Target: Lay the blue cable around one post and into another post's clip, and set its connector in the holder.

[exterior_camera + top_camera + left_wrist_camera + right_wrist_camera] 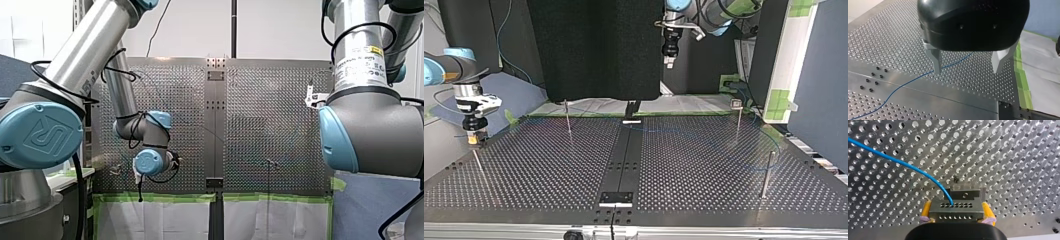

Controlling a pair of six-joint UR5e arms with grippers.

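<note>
At the top view's left, well away from the dark centre strip (pixel 624 150), your right gripper (pixel 474 137) sits close to the table's (pixel 524 190) side edge. Its wrist view shows the yellow pads (pixel 926 208) set wide apart on the grey connector (pixel 956 216), one pad at each end. The blue cable (pixel 898 161) leaves the connector's upper face and arcs away over the perforated plate. The connector hangs over a thin post (pixel 480 167). It looks just clear of the post's tip, though the angle is too flat to be sure they are apart.

Your left gripper (pixel 968 63) hangs high near the strip's far end, fingers spread wide and holding nothing. In its wrist view the cable lies on the plate and passes under one metal finger (pixel 936 62) without touching it. Green tape (pixel 1020 75) marks the table edge just beyond the other finger.

Between the right gripper and the strip stands one slim post (pixel 568 117), towards the far edge. On the strip's other side you have a clip-topped post (pixel 738 117), and further out from the strip a taller outer post (pixel 766 175). The cable crosses the strip near its far end, runs past the clip-topped post and curves round by the outer post.
</note>
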